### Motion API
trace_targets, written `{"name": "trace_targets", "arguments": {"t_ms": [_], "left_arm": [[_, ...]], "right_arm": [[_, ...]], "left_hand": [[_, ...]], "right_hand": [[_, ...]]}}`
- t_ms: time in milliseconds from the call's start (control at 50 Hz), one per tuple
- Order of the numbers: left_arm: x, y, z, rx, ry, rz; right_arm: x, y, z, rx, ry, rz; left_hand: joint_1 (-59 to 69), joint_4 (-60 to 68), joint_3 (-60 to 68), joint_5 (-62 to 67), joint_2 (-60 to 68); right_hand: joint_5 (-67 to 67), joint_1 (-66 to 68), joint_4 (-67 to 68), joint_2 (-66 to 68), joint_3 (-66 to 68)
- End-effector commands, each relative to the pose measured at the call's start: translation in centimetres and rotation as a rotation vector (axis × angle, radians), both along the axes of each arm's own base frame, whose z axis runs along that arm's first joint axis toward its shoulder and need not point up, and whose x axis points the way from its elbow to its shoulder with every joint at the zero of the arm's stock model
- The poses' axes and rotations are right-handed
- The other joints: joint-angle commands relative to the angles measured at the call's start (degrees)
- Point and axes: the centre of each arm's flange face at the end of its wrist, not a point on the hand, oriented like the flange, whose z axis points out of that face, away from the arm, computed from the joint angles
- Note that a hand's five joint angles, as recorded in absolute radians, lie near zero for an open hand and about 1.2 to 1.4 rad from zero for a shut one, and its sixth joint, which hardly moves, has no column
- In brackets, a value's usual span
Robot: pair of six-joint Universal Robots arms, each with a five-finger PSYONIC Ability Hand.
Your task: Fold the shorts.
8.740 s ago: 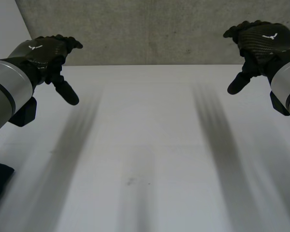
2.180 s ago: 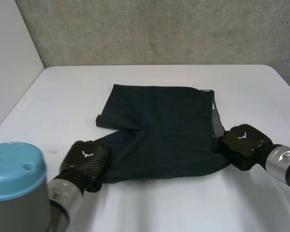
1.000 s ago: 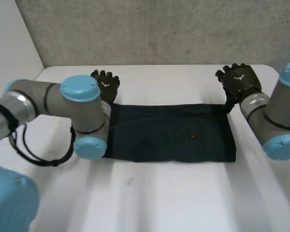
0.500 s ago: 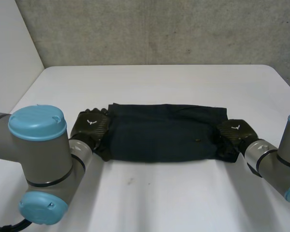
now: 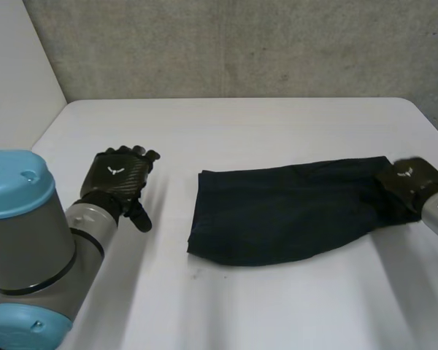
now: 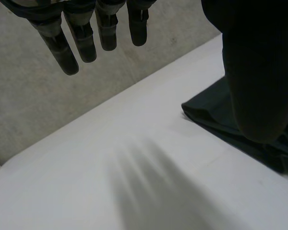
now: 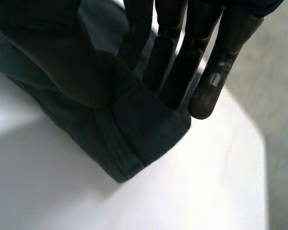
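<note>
**Folded shorts held at one end by the right hand**

Head view: the dark shorts [image 5: 285, 219] lie as a folded band on the white table [image 5: 241, 124], right of centre in the frame. The right hand [image 5: 407, 181], at the frame's right edge, grasps the band's right end. In the right wrist view its thumb and straight fingers [image 7: 173, 48] pinch a hemmed corner of the cloth. The left hand [image 5: 118, 179], left of centre, hangs apart from the shorts, released and holding nothing. In the left wrist view its fingers [image 6: 81, 40] point straight over bare table, with the cloth's edge beside the thumb.
</note>
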Motion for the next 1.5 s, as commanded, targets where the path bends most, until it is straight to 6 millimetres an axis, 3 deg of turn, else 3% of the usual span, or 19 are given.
{"name": "trace_targets", "arguments": {"t_ms": [20,60,120,160,220,300,320,380,440,540,620,660,720,800,880,960,1240,1440,1500], "left_arm": [[0.4,0.1,0.9,-0.023,0.014,0.01],[0.4,0.2,1.0,-0.027,0.016,0.012],[0.4,0.1,1.3,-0.034,0.022,0.012],[0.4,0.1,1.4,-0.038,0.024,0.014],[0.4,-0.1,1.6,-0.044,0.035,0.016],[0.1,-0.4,2.2,-0.057,0.061,0.018],[0.1,-0.4,2.4,-0.06,0.066,0.018],[-0.1,-0.9,3.2,-0.079,0.092,0.022],[-0.5,-1.7,4.4,-0.113,0.124,0.024],[-1.7,-2.8,5.6,-0.15,0.156,0.007],[-3.9,-3.2,4.8,-0.133,0.165,-0.037],[-5.8,-2.9,3.8,-0.112,0.168,-0.08],[-8.0,-2.9,1.9,-0.078,0.154,-0.133],[-9.5,-3.4,-1.3,0.01,0.098,-0.172],[-9.9,-3.4,-4.7,0.134,0.01,-0.168],[-9.0,-2.6,-6.5,0.252,-0.082,-0.138],[-6.2,-0.6,-7.8,0.347,-0.212,-0.042],[-6.8,-1.4,-5.8,0.247,-0.135,-0.046],[-7.1,-1.7,-3.5,0.193,-0.088,-0.048]], "right_arm": [[8.7,3.9,3.6,-0.212,0.111,0.336],[11.7,5.9,3.8,-0.243,0.11,0.459],[14.7,8.1,2.8,-0.239,0.1,0.595],[17.4,11.0,1.7,-0.224,0.084,0.746],[19.6,13.7,-0.3,-0.179,0.063,0.892],[20.2,14.2,-1.4,-0.139,0.044,0.924],[20.3,14.2,-1.2,-0.138,0.036,0.924],[20.3,14.0,-0.6,-0.096,-0.032,0.889],[19.8,13.0,0.7,-0.031,-0.145,0.816],[17.1,9.4,6.0,0.086,-0.525,0.545],[15.3,7.0,6.9,0.135,-0.678,0.355],[14.9,6.2,6.6,0.133,-0.684,0.305],[14.9,5.3,4.6,0.171,-0.627,0.246],[15.0,4.3,1.7,0.237,-0.518,0.196],[14.9,3.6,-1.0,0.293,-0.45,0.146],[14.6,3.2,-2.4,0.311,-0.424,0.106],[14.2,3.7,-3.7,0.318,-0.332,0.129],[13.7,4.9,-4.3,0.322,-0.281,0.149],[13.5,4.7,-3.5,0.283,-0.276,0.155]], "left_hand": [[-0.8,-1.6,-2.2,-2.6,-1.4],[-0.8,-1.6,-2.2,-2.6,-1.4],[-0.8,-1.6,-2.2,-2.6,-1.4],[-0.8,-1.6,-2.2,-2.6,-1.4],[-0.8,-1.6,-2.2,-2.6,-1.4],[-0.8,-1.6,-2.2,-2.6,-1.4],[-0.8,-1.6,-2.2,-2.6,-1.4],[-0.8,-1.6,-2.2,-2.6,-1.4],[-0.8,-1.6,-2.2,-2.6,-1.4],[-0.8,-1.6,-2.2,-2.6,-1.4],[-0.8,-1.6,-2.2,-2.6,-1.4],[-0.7,-1.6,-2.1,-2.6,-1.4],[-0.6,-1.4,-2.0,-2.4,-1.2],[0.1,-0.7,-1.3,-1.7,-0.5],[0.1,-0.7,-1.3,-1.7,-0.5],[-0.1,-0.9,-1.5,-1.9,-0.7],[-0.7,-1.6,-2.1,-2.6,-1.4],[-0.8,-1.6,-2.2,-2.6,-1.4],[-0.8,-1.6,-2.2,-2.6,-1.4]], "right_hand": [[16.6,26.2,11.9,12.6,13.2],[16.6,26.2,11.9,12.6,13.2],[16.6,26.2,11.9,12.6,13.2],[16.6,26.2,11.9,12.6,13.2],[16.6,26.2,11.9,12.6,13.2],[16.4,26.0,11.6,12.3,13.0],[2.4,12.0,-2.4,-1.7,-1.0],[-53.4,-43.8,-58.1,-57.4,-56.8],[-53.4,-43.8,-58.1,-57.4,-56.8],[-53.4,-43.8,-58.1,-57.4,-56.8],[-53.4,-43.8,-58.1,-57.4,-56.8],[-53.4,-43.8,-58.1,-57.4,-56.8],[-53.4,-43.8,-58.1,-57.4,-56.8],[-53.4,-43.8,-58.1,-57.4,-56.8],[-53.4,-43.8,-58.1,-57.4,-56.8],[-53.4,-43.8,-58.1,-57.4,-56.8],[-53.4,-43.8,-58.1,-57.4,-56.8],[-53.4,-43.8,-58.1,-57.4,-56.8],[-53.4,-43.8,-58.1,-57.4,-56.8]]}}
